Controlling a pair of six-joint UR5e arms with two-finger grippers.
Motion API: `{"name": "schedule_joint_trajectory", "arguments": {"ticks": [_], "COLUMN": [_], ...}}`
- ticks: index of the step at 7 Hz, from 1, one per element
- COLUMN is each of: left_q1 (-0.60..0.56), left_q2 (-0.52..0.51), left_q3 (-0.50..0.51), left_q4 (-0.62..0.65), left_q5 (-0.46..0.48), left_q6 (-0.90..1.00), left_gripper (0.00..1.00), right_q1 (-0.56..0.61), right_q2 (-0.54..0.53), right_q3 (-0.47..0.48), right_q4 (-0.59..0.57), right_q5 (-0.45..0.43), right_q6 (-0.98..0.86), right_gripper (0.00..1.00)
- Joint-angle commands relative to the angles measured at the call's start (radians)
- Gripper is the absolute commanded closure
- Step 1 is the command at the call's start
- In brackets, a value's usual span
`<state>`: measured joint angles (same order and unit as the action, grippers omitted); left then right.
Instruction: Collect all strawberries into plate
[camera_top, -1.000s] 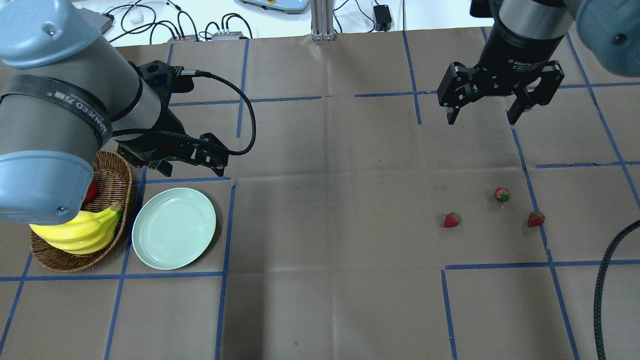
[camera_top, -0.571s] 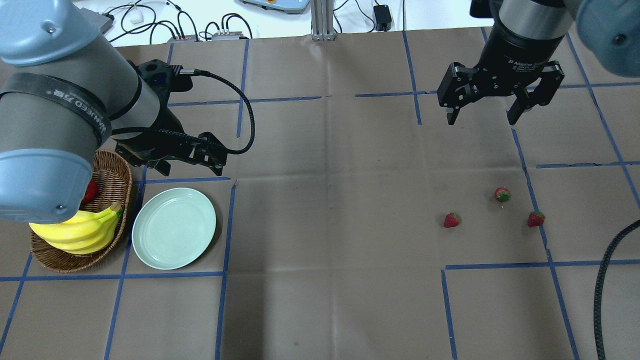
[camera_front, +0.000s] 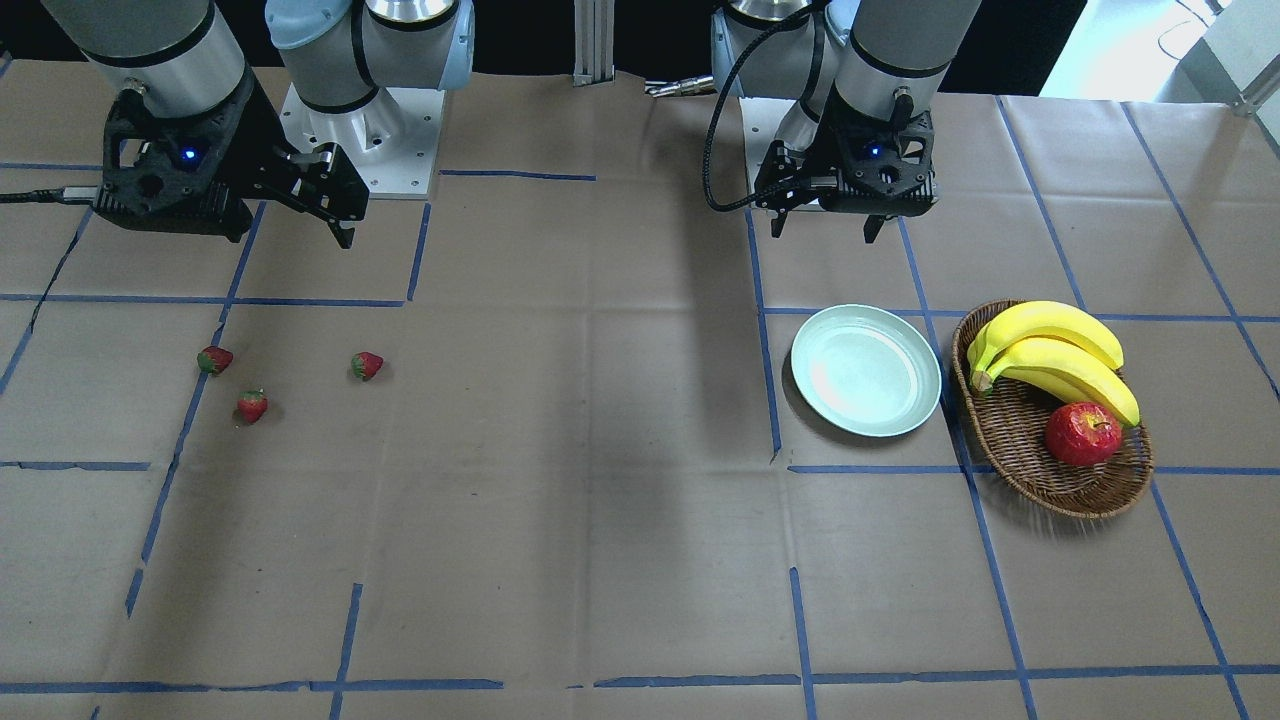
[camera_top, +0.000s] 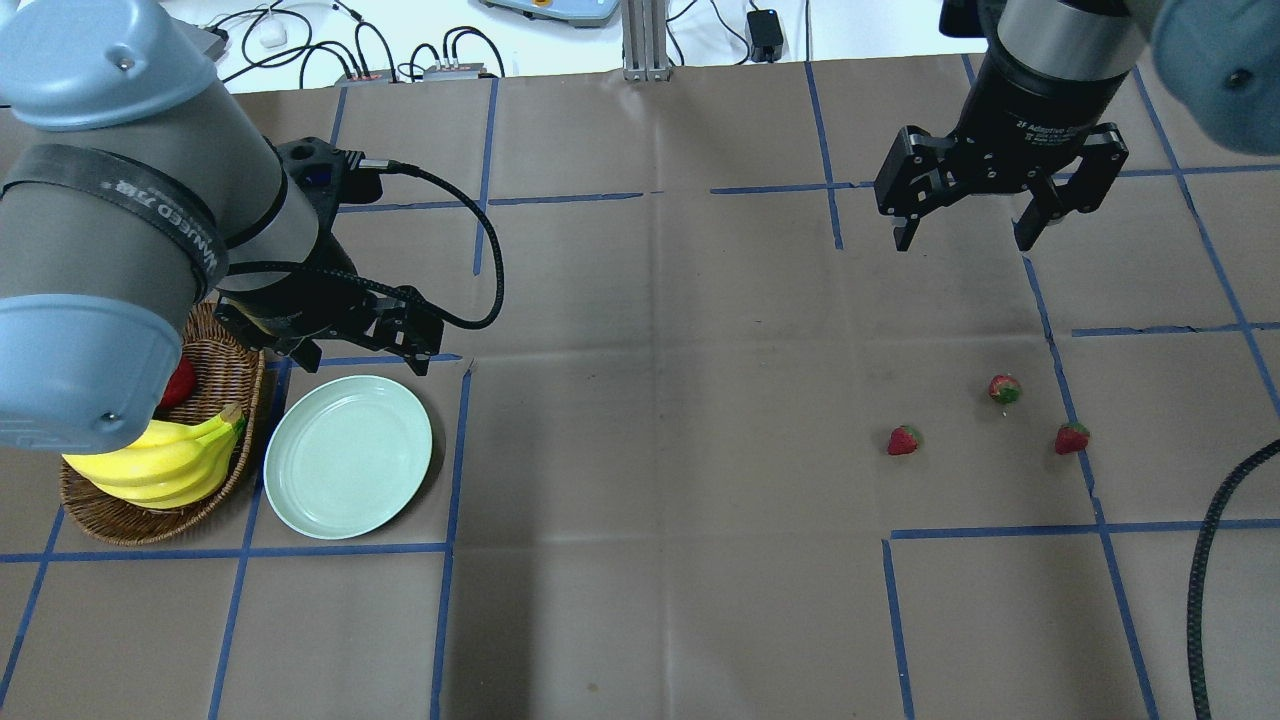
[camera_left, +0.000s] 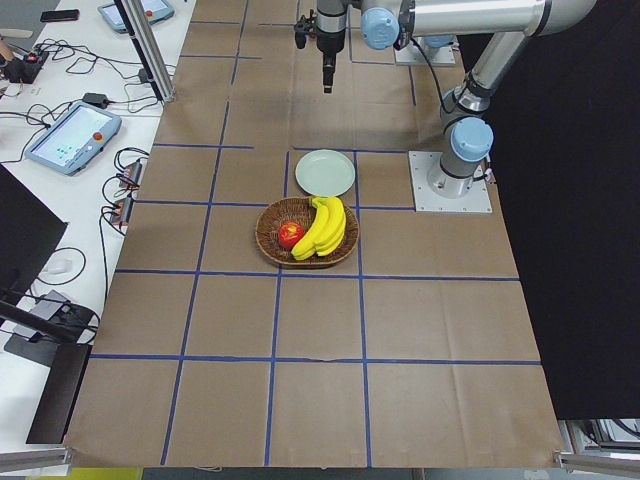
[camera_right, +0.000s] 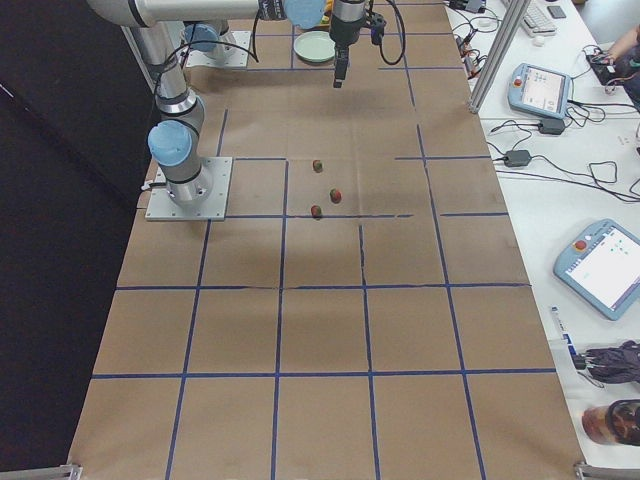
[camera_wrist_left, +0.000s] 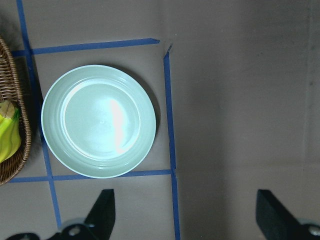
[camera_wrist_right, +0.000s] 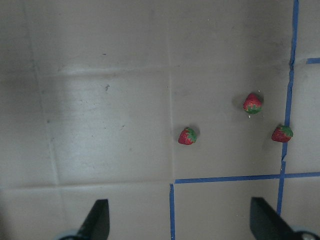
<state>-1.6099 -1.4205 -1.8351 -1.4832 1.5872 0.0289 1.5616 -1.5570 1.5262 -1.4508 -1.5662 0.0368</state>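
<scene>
While all three strawberries (camera_top: 903, 440) (camera_top: 1004, 389) (camera_top: 1072, 438) lie loose on the right side of the table (camera_top: 650, 450) and the plate (camera_top: 348, 457) sits bare on the left, well apart from them, I judge that none of the collecting is done: three picks and three carries across are left.

The right gripper (camera_top: 963, 243) hangs above the berries' part of the table with its fingers spread wide and nothing between them. Its wrist camera looks down on all three, none of them between the finger tips. The left gripper (camera_top: 360, 360) hovers at the plate's far edge, likewise spread wide and holding nothing.

Just left of the plate stands a wicker basket (camera_top: 240, 385) with bananas (camera_top: 160, 465) and an apple (camera_front: 1082, 434) (only the berries belong to the job).

From overhead the left arm covers most of the apple and part of the basket. Both wrist views cut the fingers off at the bottom edge. How high either gripper hangs over the table is hard to tell, and in the side views the berries are mere specks.
</scene>
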Motion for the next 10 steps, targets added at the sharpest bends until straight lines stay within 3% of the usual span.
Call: {"name": "schedule_joint_trajectory", "arguments": {"ticks": [1, 3, 5, 8, 10], "left_q1": [-0.004, -0.004, -0.002, -0.002, -0.002], "left_q2": [-0.003, -0.002, 0.0, 0.0, -0.005], "left_q3": [-0.006, -0.013, -0.018, -0.019, -0.02], "left_q4": [-0.006, -0.006, -0.002, 0.003, 0.006], "left_q5": [-0.015, -0.004, -0.001, -0.001, -0.009], "left_q6": [-0.001, 0.006, 0.009, 0.016, 0.01], "left_gripper": [0.0, 0.0, 0.0, 0.0, 0.0], "right_q1": [-0.003, -0.014, -0.017, -0.032, -0.037], "right_q2": [-0.003, -0.017, -0.015, -0.015, -0.015], "right_q3": [0.02, 0.046, 0.107, 0.292, 0.464], "right_q4": [0.0, 0.0, -0.023, -0.236, -0.485], "right_q5": [0.0, -0.002, -0.057, -0.052, -0.055], "right_q6": [0.0, -0.009, -0.014, -0.026, -0.078], "right_gripper": [0.0, 0.0, 0.0, 0.0, 0.0]}}
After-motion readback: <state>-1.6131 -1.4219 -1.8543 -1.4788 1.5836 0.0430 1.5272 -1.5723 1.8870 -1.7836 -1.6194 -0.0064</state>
